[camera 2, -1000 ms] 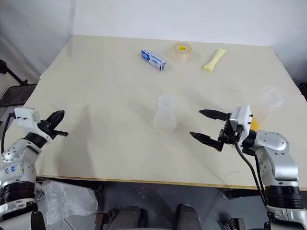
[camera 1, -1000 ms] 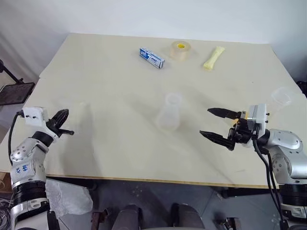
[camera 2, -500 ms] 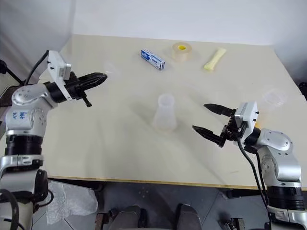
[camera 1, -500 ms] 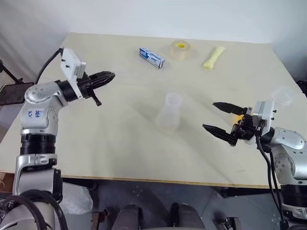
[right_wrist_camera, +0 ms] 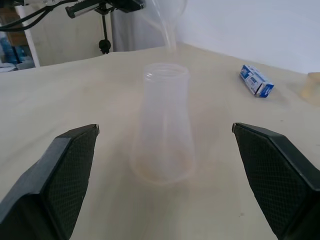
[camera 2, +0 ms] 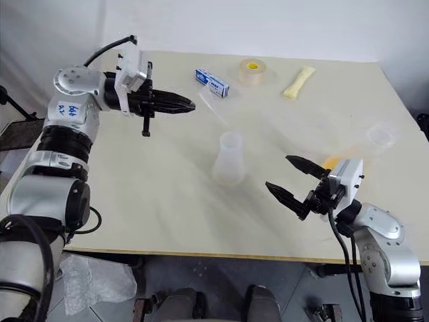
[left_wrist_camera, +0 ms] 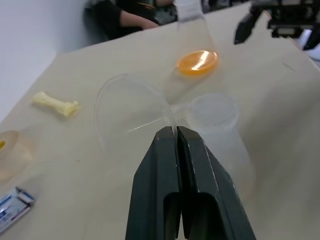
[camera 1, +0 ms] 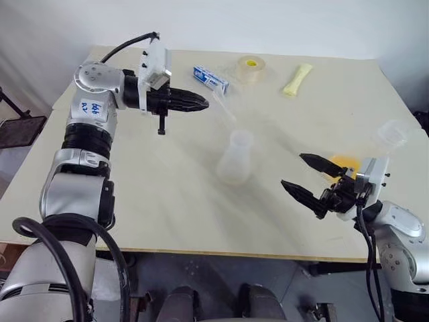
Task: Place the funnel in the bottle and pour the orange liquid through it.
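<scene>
The left hand [camera 1: 201, 104] is hanging above the far-left part of the surface [camera 1: 134, 201], its fingers pressed tight together on the clear funnel [left_wrist_camera: 131, 112] — in the left wrist view the pinch is sitting right where the wide rim is narrowing into the stem. The funnel is riding in the air, clear of the surface, up and to the left of the bottle [camera 1: 235, 158], not touching it.

The bottle is standing upright near the middle of the surface, mouth open, with bare wood all around it. The right hand [camera 1: 310, 182] is waiting low over the near-right part, fingers spread wide and holding nothing, pointing toward the bottle from well apart; in the right wrist view the bottle is sitting between the two finger pads [right_wrist_camera: 60, 175] but well beyond them.

The orange liquid [left_wrist_camera: 197, 61] is lying as a shallow pool in a second clear flask [left_wrist_camera: 192, 35] toward the right edge, just behind the right hand. The flask's clear mouth [camera 1: 393, 135] is showing near that same edge.

Along the far edge a blue and white packet [camera 1: 212, 79], a tape roll [camera 1: 251, 70] and a pale yellow packet [camera 1: 298, 79] are lying in a row — the blue packet is sitting just beyond the funnel's tip in the head views. The near half of the surface is offering open room between the two arms
</scene>
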Motion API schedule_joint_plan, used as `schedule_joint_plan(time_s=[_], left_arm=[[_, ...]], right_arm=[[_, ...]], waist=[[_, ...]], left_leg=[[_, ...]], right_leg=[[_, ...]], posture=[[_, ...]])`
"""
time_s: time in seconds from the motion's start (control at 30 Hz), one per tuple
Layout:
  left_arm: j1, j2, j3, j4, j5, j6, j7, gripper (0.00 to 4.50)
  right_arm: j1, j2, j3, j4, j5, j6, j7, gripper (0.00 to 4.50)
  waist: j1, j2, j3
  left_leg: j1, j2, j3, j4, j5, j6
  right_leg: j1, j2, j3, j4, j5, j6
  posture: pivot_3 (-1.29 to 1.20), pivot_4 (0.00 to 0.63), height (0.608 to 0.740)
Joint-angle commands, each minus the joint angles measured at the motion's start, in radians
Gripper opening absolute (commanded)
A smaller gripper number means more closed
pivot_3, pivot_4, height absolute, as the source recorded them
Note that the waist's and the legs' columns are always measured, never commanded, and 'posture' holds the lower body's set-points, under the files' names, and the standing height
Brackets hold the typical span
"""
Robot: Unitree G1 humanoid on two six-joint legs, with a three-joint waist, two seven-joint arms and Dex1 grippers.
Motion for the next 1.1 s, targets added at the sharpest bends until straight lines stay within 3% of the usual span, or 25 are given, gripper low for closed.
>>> schedule_joint_plan(time_s=[0.03, 0.67, 0.97, 1.1], left_arm=[[-0.062, -0.016, 0.007, 0.045, 0.029, -0.070, -0.010, 0.05], [-0.163, -0.088, -0.086, 0.159, 0.240, -0.326, -0.005, 0.05], [-0.196, -0.115, -0.101, 0.178, 0.281, -0.313, -0.023, 0.05], [-0.213, -0.117, -0.108, 0.184, 0.300, -0.271, -0.013, 0.91]], right_arm=[[0.026, 0.008, -0.030, -0.058, -0.001, -0.033, -0.022, 4.50], [0.088, 0.033, -0.023, -0.078, -0.050, -0.094, -0.061, 4.50], [0.105, 0.045, -0.015, -0.082, -0.064, -0.112, -0.069, 4.50], [0.111, 0.046, -0.020, -0.084, -0.067, -0.117, -0.072, 4.50]], waist=[[0.002, 0.000, 0.000], [0.004, -0.001, 0.000], [0.001, -0.001, 0.000], [0.003, -0.001, 0.000]], left_leg=[[0.000, 0.000, 0.000, 0.000, 0.000, 0.000], [0.000, 0.000, 0.000, 0.001, 0.000, 0.001], [0.000, 0.000, 0.000, 0.000, 0.000, 0.001], [0.000, 0.000, 0.000, 0.000, 0.000, 0.002]], right_leg=[[0.000, 0.000, 0.000, 0.000, 0.000, 0.000], [0.000, 0.000, 0.000, 0.000, 0.000, 0.000], [0.000, 0.000, 0.000, 0.000, 0.000, 0.000], [0.000, 0.000, 0.000, 0.000, 0.000, 0.000]], posture=[[0.00, 0.150, 0.740], [0.00, 0.150, 0.740], [0.00, 0.150, 0.740], [0.00, 0.150, 0.740]])
